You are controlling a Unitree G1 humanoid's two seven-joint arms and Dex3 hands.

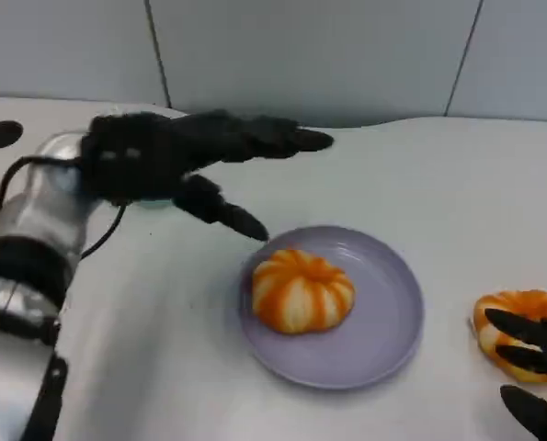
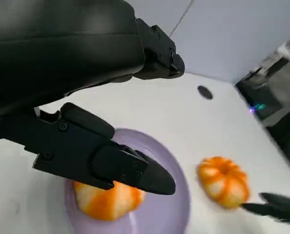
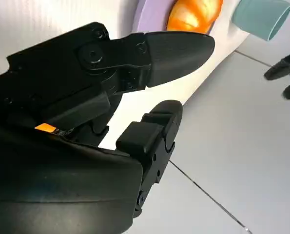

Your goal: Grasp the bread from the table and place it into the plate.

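A lavender plate (image 1: pixel 393 312) lies mid-table with an orange-and-white striped bread (image 1: pixel 302 289) on its left half. A second striped bread (image 1: pixel 512 308) rests on the table at the right edge. My right hand (image 1: pixel 541 349) is at that bread's near side, its fingers apart, one lying across the bread's front. My left hand (image 1: pixel 172 156) hovers above the table behind and left of the plate, fingers spread, holding nothing. In the left wrist view, the plate (image 2: pixel 169 204) and its bread (image 2: pixel 106 202) lie under my left hand (image 2: pixel 86 146), with the second bread (image 2: pixel 223 180) beyond.
A teal cup (image 3: pixel 259 17) stands past the plate (image 3: pixel 147 12) in the right wrist view, near my left hand's fingers (image 3: pixel 286 73). A dark round hole (image 1: pixel 2 133) marks the table's far left. A tiled wall runs behind the table.
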